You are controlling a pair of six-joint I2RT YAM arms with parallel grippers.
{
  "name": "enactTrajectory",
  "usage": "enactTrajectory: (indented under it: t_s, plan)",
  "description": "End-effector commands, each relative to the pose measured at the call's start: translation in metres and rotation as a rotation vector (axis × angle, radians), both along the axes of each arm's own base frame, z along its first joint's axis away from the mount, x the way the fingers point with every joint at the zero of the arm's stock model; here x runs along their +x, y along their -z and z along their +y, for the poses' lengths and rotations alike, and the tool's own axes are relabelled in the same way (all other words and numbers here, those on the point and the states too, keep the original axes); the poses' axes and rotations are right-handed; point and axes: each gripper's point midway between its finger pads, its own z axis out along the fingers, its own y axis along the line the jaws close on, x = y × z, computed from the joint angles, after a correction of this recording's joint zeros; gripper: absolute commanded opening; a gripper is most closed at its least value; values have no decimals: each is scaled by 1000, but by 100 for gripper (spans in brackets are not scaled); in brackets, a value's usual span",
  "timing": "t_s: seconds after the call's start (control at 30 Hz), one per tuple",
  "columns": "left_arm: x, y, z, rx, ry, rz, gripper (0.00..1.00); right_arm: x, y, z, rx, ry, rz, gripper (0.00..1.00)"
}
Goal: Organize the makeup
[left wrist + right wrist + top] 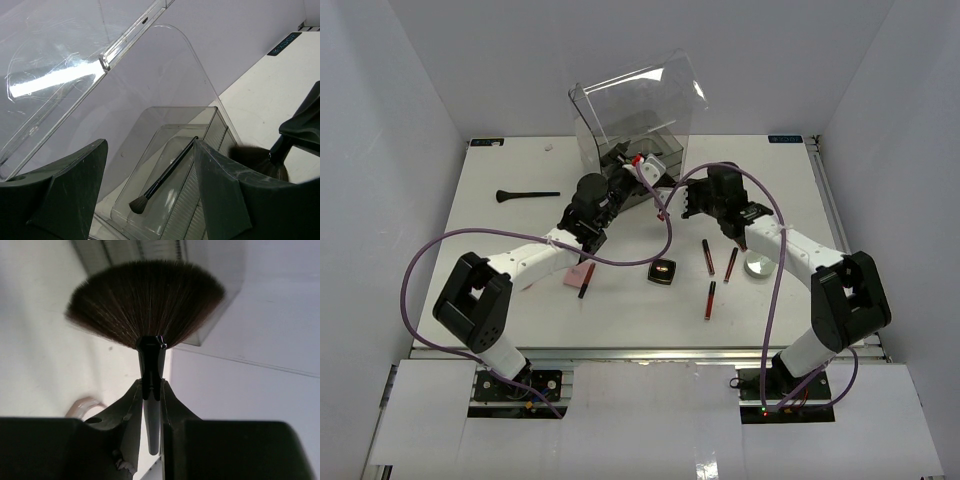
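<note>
Now gripping a fan brush in the right fingers, beside the clear box; holding the left fingers wide open, facing a thin brush inside that box; with red tubes on the table.

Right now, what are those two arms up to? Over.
Left gripper open, empty, at the clear box. Right gripper shut on fan brush. One slim brush already in the box; lid up, nothing blocking.
</note>
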Motion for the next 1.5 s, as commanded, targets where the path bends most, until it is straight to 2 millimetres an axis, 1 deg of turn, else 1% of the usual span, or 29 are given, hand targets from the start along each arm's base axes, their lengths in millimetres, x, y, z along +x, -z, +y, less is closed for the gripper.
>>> enactTrajectory:
  t_s: [0.0,0.17,0.2,0.23,0.33,0.4,0.53,0.6,0.83,1.07,1.13,1.17,1.27,1.3,1.47]
  plan:
    - [-11,-69,15,-95,-6,-107,80,14,-71,13,168,12,-362,8]
    - [-12,-73,16,-99,-5,-109,80,16,-81,32,194,-25,-423,8]
    - [-12,-73,17,-100,-7,-109,80,16,-89,35,212,-24,-449,8]
    - [-12,-73,17,-100,-7,-109,80,17,-91,38,216,-31,-463,8]
    - [-12,-75,18,-105,-9,-109,80,14,-93,48,236,-56,-494,8]
    - [-12,-76,18,-109,-8,-109,80,11,-90,55,233,-78,-511,8]
    - [-12,-77,17,-117,-4,-105,80,5,-97,68,270,-100,-559,8]
    - [-12,-78,17,-121,-4,-102,80,7,-94,73,260,-108,-581,8]
    - [-11,-79,18,-128,-7,-102,80,23,-86,88,210,-135,-624,8]
    - [-11,-83,20,-130,-11,-107,80,30,-91,102,198,-178,-721,8]
    - [-11,-84,21,-132,-12,-107,80,36,-91,107,199,-179,-727,8]
    - [-11,-85,21,-132,-10,-108,80,39,-88,108,196,-179,-726,8]
    - [-12,-85,21,-131,-9,-110,80,46,-92,115,199,-181,-748,8]
    - [-12,-85,21,-131,-8,-111,80,48,-88,117,197,-182,-745,8]
    - [-10,-84,20,-129,-4,-107,80,67,-89,127,198,-154,-767,8]
